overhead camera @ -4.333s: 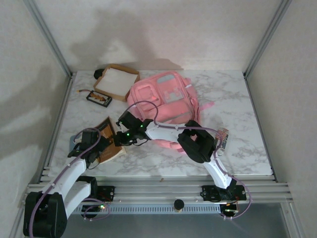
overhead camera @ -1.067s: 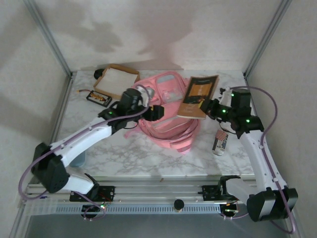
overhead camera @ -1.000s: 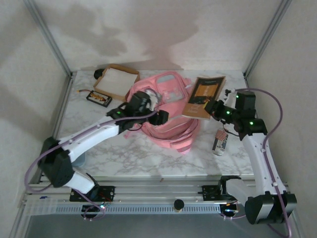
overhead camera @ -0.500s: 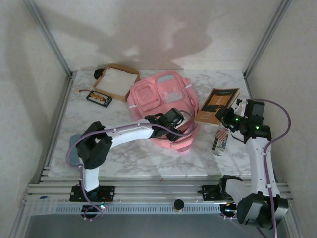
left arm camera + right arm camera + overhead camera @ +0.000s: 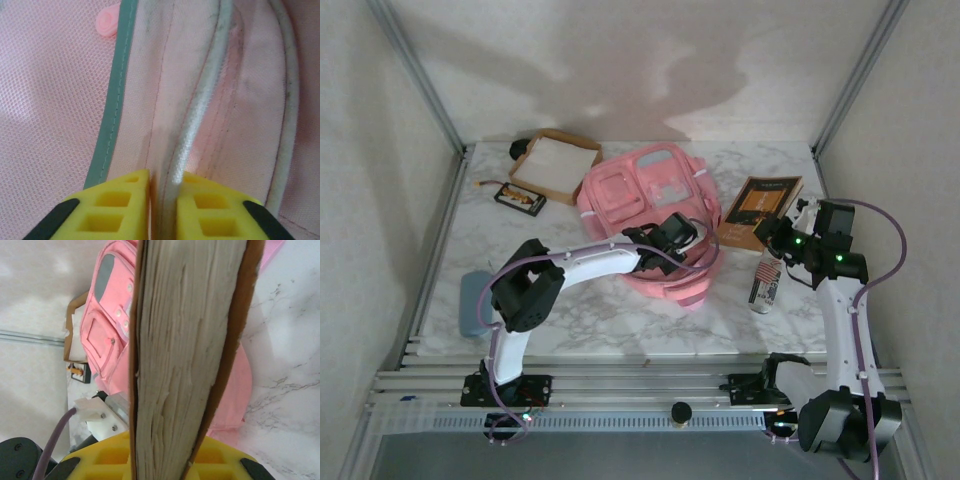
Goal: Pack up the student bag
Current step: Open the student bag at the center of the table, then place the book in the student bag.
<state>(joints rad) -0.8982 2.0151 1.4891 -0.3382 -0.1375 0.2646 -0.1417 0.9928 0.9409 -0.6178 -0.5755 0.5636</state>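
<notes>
The pink student bag (image 5: 625, 195) lies flat in the middle of the marble table. My left gripper (image 5: 683, 235) reaches across the bag's near right edge. In the left wrist view the gripper (image 5: 165, 200) is shut on a fold of the bag's pink fabric (image 5: 60, 100) and its white piping (image 5: 200, 125). My right gripper (image 5: 777, 232) is to the right of the bag, shut on a brown book (image 5: 761, 205) held above the table. The book's page edge (image 5: 185, 340) stands between the right gripper's (image 5: 175, 460) yellow fingers, with the bag (image 5: 107, 325) behind it.
A tan cardboard tray (image 5: 557, 162) sits at the back left, with a black case (image 5: 520, 197) in front of it. A striped can (image 5: 764, 282) lies under the right arm. A blue-grey flat object (image 5: 472, 302) rests near the left front edge.
The right gripper has carried the book from the left of the bag out to the right. The left gripper has moved from the bag's left side to its near right edge and stays shut there.
</notes>
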